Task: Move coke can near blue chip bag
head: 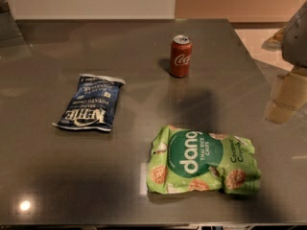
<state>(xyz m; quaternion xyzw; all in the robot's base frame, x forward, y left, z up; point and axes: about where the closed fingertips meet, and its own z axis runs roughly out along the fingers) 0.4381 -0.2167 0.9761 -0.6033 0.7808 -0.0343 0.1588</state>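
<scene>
A dark grey glossy tabletop (57, 176) is filling the view, catching a glint of light (25, 205) at front left. A white panel (96, 1) and a tan wall (230, 1) are standing behind it; the gripper (285, 99) is hanging at its right edge.

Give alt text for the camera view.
Upright coke can at the back of the table; blue chip bag lies apart to its left; green chip bag nearest the camera. The gripper hangs at the right edge, clear of them.
</scene>
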